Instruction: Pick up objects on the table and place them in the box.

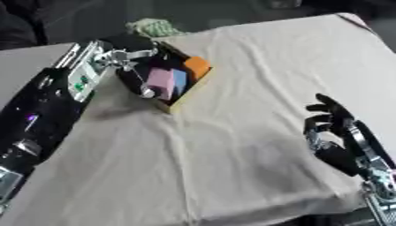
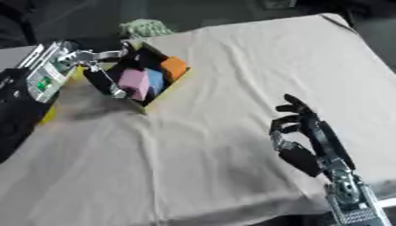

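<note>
Left hand (image 1: 135,70) blocks box (image 1: 189,90) opening; cloth (image 1: 232,145) beside it open.

Surfaces: matt cloth, matt blocks, glossy black and silver arms.

Cream table cloth (image 1: 255,145): matt woven fabric, wrinkled. Yellow-walled box (image 1: 188,92), far left: matt, looks like card. Pink block (image 1: 160,78), blue block (image 1: 179,79), orange block (image 1: 198,66): matt, smooth. Left hand (image 1: 133,66): bright silver metal with black parts. Right hand (image 2: 303,126): black, slightly glossy. Green-white bundle (image 1: 152,27), far: rough, fibrous.

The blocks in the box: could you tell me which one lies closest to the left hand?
The pink block. It sits right beside the left hand over the box; the blue block comes next, and the orange block lies farthest.
</note>
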`<state>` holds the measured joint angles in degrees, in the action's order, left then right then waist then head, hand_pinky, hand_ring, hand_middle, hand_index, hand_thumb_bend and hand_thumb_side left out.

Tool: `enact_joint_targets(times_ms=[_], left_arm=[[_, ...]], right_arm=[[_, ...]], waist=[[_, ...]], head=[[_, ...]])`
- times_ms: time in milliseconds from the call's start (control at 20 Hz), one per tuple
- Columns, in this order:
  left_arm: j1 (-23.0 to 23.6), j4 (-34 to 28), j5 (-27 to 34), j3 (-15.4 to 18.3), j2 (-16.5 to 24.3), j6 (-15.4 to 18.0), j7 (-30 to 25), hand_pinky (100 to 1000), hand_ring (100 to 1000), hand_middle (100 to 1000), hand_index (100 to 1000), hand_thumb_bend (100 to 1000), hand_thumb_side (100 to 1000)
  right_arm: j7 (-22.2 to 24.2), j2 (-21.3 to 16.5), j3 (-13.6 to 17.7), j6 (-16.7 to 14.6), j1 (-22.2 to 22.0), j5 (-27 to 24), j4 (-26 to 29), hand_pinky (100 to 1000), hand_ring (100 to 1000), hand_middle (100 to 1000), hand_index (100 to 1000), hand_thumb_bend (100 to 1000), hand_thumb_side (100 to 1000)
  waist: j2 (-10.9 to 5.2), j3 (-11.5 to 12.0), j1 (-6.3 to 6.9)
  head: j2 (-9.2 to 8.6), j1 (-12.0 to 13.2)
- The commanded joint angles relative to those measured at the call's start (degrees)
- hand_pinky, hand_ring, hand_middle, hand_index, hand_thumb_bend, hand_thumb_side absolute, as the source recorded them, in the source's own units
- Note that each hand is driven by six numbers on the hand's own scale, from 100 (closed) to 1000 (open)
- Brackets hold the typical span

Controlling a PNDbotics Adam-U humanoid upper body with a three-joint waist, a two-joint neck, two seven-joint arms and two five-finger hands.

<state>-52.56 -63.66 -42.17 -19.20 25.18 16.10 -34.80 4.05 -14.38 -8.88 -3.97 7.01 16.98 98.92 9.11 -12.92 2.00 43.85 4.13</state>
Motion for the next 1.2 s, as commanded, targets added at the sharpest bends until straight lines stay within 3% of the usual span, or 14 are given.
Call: enact_joint_targets(times_ms=[50,750,1200], left_arm=[[-1.4,-2.0,1.3,0.3,2.1,-0.3,-1.6,662,585,553,717,306,139],[-0.3,0.1,-0.6,-0.3,1.0,-0.4,-3.7,663,587,557,721,294,134],[0.3,2.3,-5.3,0.2,-0.6,-0.9,7.5,661,601,586,751,333,161]], right_arm=[[0.0,-0.5,0.2,0.0,0.5,-0.2,0.6,656,733,791,986,100,388],[-0.1,-0.4,0.3,0.0,0.5,-0.3,0.6,656,732,791,986,100,391],[0.0,-0.4,0.2,0.0,0.5,-0.4,0.5,656,732,791,986,100,391]], waist=[[-1.02,0.1,-0.2],[-0.77,-0.3,-0.33],[-0.68,-0.6,-0.47]], head=[[0.27,-0.2],[0.27,-0.3],[0.27,-0.3]])
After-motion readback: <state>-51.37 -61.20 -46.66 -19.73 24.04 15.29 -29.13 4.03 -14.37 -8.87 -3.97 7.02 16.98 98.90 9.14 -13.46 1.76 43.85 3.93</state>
